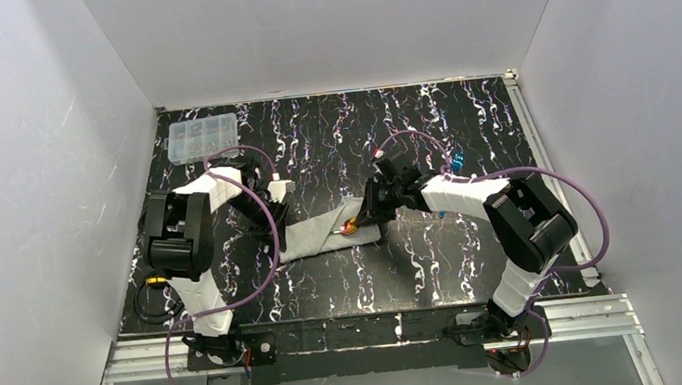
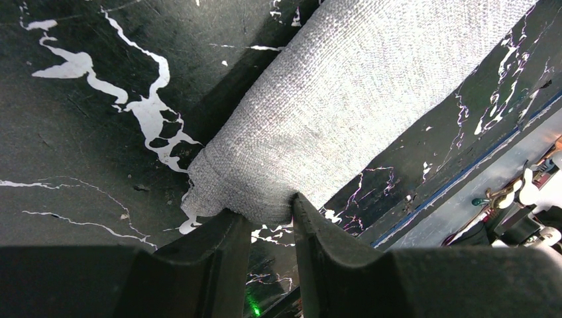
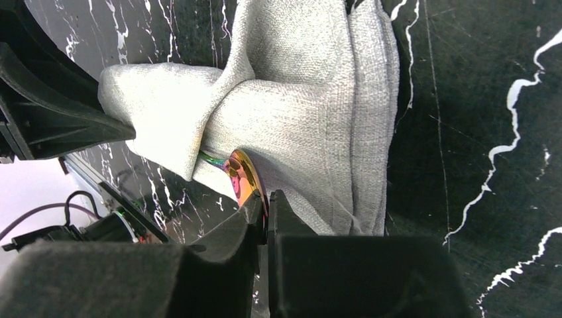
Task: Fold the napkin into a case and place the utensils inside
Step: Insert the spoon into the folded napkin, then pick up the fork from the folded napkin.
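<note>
The light-grey napkin lies folded into a long layered case at mid-table. My left gripper is shut on the rounded near end of the cloth, a fold pinched between its fingers. In the right wrist view the dark left fingers pinch the case's closed end, away from its mouth. My right gripper is shut on a gold-to-pink utensil, whose far end is tucked under the cloth flap. From above, that utensil sits at the case's right end by the right gripper. A blue utensil lies behind the right arm.
A clear plastic compartment box stands at the back left corner of the black marbled table. Purple cables loop over both arms. White walls close in the table on three sides.
</note>
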Available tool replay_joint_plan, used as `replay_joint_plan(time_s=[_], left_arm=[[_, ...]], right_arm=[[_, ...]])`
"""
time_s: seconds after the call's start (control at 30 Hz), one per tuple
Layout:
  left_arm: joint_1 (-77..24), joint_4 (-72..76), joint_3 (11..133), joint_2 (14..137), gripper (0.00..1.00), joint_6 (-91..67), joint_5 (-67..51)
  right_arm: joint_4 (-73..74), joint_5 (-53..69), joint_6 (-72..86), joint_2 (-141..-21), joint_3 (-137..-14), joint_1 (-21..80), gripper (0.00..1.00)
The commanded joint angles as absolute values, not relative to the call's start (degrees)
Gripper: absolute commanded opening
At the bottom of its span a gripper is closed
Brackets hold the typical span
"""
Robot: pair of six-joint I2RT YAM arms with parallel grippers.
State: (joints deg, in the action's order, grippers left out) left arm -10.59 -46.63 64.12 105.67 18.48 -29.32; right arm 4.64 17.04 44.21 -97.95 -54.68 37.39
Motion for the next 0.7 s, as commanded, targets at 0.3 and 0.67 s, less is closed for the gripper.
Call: replay_joint_plan(time_s=[0.3, 0.67], left_arm=[[-10.63, -48.70, 64.82, 105.06, 0.31, 20.02, -30.21], [-9.67, -54.99, 69.78, 100.82, 0.53, 20.61, -29.25]], right_arm=[[22.04, 10.15, 34.82, -92.92, -64.78, 36.24, 0.79], [34.21, -14.21, 23.59, -94.83, -78.35, 18.82, 0.94]])
